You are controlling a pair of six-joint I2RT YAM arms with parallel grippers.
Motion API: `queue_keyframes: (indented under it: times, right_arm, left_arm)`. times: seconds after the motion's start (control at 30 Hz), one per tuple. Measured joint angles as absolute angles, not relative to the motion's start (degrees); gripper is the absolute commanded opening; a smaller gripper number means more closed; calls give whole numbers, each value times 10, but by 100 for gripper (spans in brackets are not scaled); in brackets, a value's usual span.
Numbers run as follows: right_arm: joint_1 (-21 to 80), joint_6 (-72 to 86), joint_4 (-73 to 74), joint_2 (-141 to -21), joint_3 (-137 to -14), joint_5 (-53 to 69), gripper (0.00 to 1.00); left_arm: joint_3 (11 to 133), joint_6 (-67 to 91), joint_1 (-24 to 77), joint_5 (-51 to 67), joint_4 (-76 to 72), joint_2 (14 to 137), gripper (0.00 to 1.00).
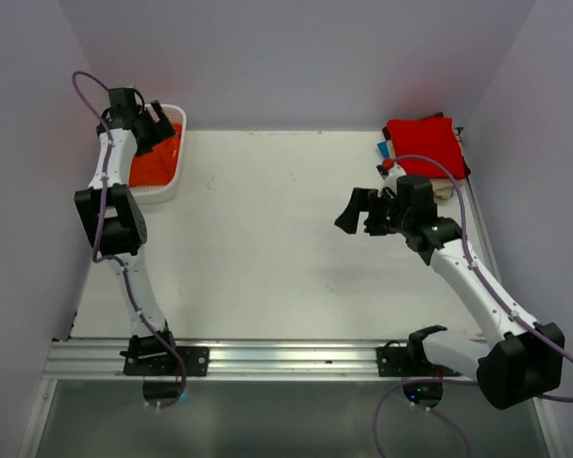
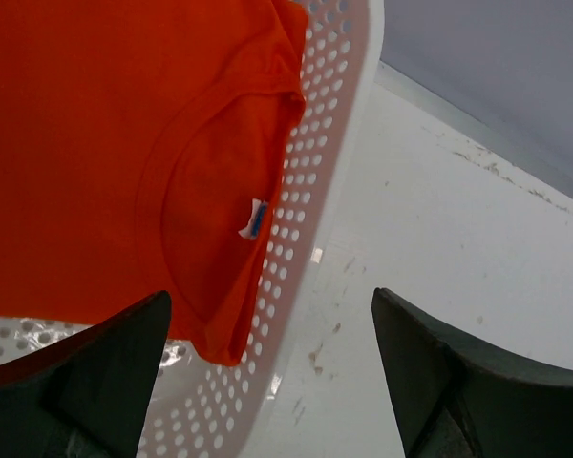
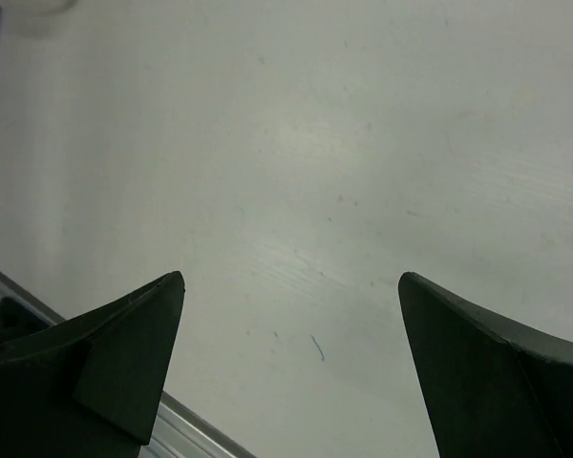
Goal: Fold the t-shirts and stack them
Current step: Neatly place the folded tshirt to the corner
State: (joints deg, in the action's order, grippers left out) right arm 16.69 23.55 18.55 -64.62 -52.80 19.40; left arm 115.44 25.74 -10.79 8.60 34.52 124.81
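Orange-red t-shirt (image 2: 95, 143) half cut off in basket (image 2: 327, 134); left end effector (image 2: 272, 320), right end effector (image 3: 291, 291) both spread, empty.

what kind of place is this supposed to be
Probably a robot lab test cell rather than a home: a bare white table boxed in by plain lilac walls, a metal mounting rail along its near edge, and a white perforated plastic basket holding an orange-red t-shirt.
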Motion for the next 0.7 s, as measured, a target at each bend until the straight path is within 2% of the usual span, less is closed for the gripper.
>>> queue_keyframes:
  times: [0.1, 0.27, 0.3, 0.47, 0.7]
  right_arm:
    - [189, 205, 263, -646, -528, 136, 99]
    - [223, 169, 344, -632, -533, 65, 99]
    - [224, 166, 352, -629, -538, 63, 99]
    - [225, 155, 356, -622, -573, 79, 99]
    - [229, 152, 342, -623, -589, 130, 99]
  left_arm:
    - [1220, 248, -108, 81, 360, 1298, 88]
    - [1179, 242, -108, 107, 359, 1300, 90]
    - [1165, 242, -108, 119, 353, 1297, 100]
    - [1117, 242, -108, 183, 334, 1269, 100]
    - [1116, 243, -108, 239, 295, 1213, 100]
